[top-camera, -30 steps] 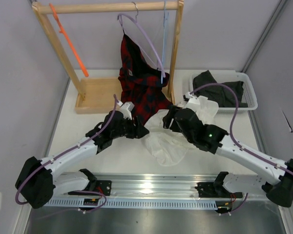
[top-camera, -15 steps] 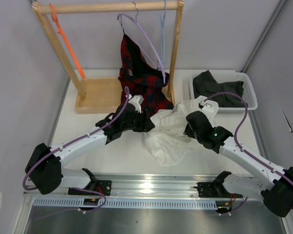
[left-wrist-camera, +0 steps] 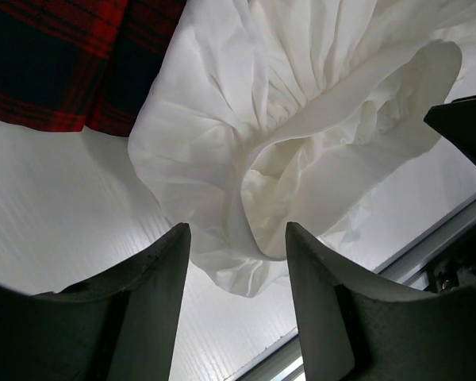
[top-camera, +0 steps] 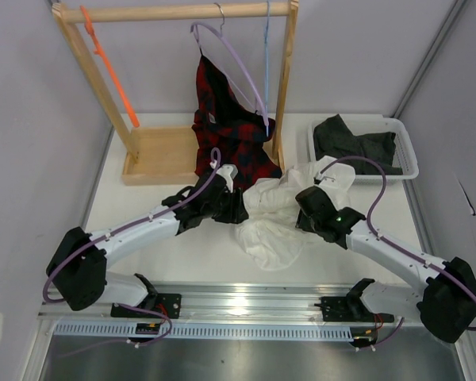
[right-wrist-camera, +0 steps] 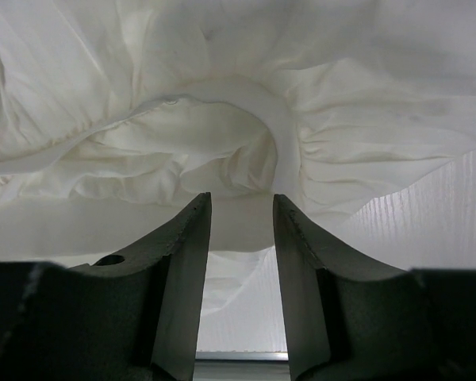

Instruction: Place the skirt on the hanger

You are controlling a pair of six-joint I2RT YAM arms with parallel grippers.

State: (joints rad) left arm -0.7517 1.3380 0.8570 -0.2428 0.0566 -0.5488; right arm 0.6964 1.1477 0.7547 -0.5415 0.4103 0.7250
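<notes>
Grey walls, white desk [top-camera: 123,202]. A wooden rack [top-camera: 182,11] stands at the back of the desk. A white tray [top-camera: 408,155] sits back right and holds a dark cloth [top-camera: 357,143].

The skirt [top-camera: 274,222] lies crumpled on the desk near the centre, between the two hands. Its upper left edge meets the hem of the plaid garment [top-camera: 226,131], and its upper right part reaches toward the tray. The skirt is not on any hanger. The plaid garment hangs off the lilac hanger [top-camera: 238,67] on the rack, hem down on the desk. A blue hanger [top-camera: 266,55] hangs just beside it. The orange hanger [top-camera: 111,71] hangs bare at the left end of the rack bar, slanting along the left post, well apart from the skirt.

The left hand [top-camera: 238,208] is at the skirt's left edge, fingers spread wide and holding nothing. In the left wrist view a rolled fold of skirt [left-wrist-camera: 301,119] sits just ahead of the gap. The right hand [top-camera: 305,206] is at the skirt's right side, fingers parted with a narrower gap and nothing clamped. In the right wrist view the gathered waistband [right-wrist-camera: 222,95] lies right at the fingertips; contact cannot be told.
</notes>
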